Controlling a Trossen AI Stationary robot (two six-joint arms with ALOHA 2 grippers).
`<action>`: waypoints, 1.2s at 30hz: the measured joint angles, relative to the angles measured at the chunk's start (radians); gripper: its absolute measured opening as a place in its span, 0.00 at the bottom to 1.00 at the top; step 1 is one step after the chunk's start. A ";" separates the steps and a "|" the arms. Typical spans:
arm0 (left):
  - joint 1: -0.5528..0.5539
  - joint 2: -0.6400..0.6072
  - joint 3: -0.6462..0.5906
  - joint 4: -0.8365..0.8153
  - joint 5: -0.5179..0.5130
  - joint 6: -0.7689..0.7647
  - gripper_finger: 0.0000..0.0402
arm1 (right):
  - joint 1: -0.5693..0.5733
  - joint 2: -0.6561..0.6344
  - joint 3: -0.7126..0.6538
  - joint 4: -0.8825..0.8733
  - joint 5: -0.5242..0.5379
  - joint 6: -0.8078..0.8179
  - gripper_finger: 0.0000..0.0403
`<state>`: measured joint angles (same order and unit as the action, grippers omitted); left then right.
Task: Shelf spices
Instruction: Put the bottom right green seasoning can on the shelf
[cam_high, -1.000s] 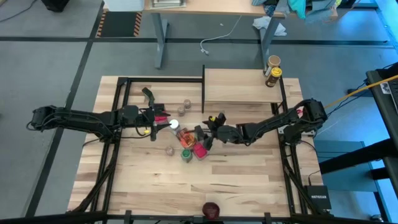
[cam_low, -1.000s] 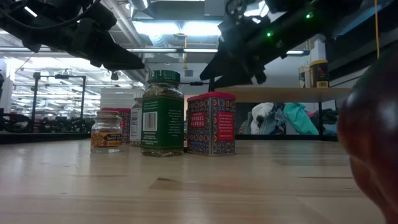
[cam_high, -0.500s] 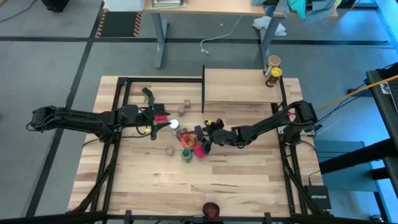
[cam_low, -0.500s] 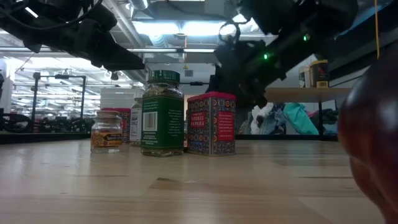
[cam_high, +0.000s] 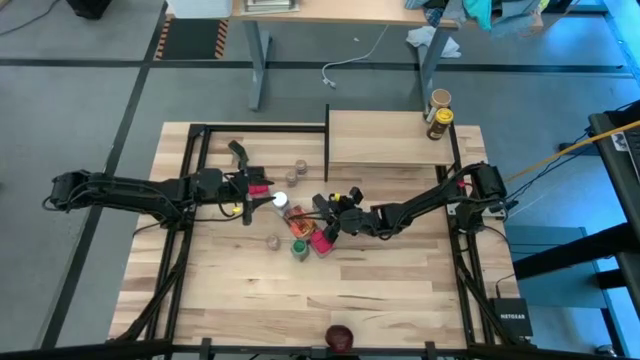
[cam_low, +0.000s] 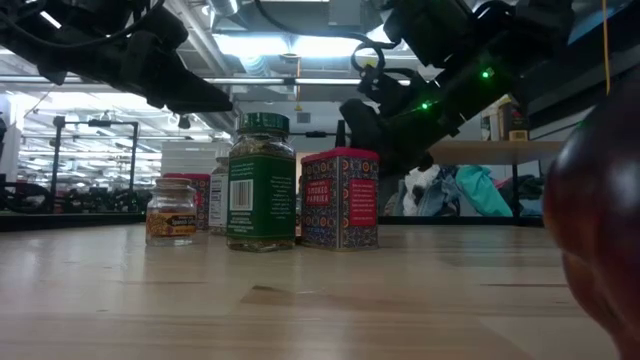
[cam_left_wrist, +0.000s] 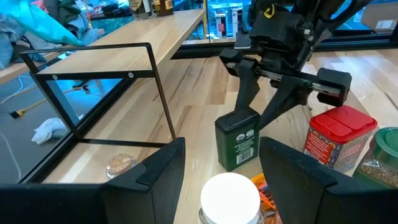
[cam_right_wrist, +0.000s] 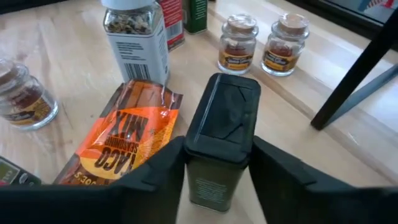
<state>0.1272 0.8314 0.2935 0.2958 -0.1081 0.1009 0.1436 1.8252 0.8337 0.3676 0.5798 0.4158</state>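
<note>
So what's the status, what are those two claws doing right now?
Right claw straddling a dark green tin, closing. Left claw open, hovering over white-capped bottle. Taco mix packet beside the tin. Shelf holds two jars.
</note>
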 joint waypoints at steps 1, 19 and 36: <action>0.000 0.000 0.000 0.000 0.000 0.000 0.50 | 0.000 0.000 0.000 0.000 -0.005 -0.006 0.37; 0.000 0.000 0.000 0.010 -0.007 -0.020 0.50 | -0.022 0.013 0.000 0.020 -0.024 -0.136 0.42; 0.000 0.000 0.000 0.003 -0.008 -0.022 0.50 | 0.003 -0.101 -0.002 0.014 0.055 -0.288 0.33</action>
<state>0.1272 0.8314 0.2932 0.2993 -0.1158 0.0792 0.1463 1.7239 0.8314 0.3817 0.6352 0.1280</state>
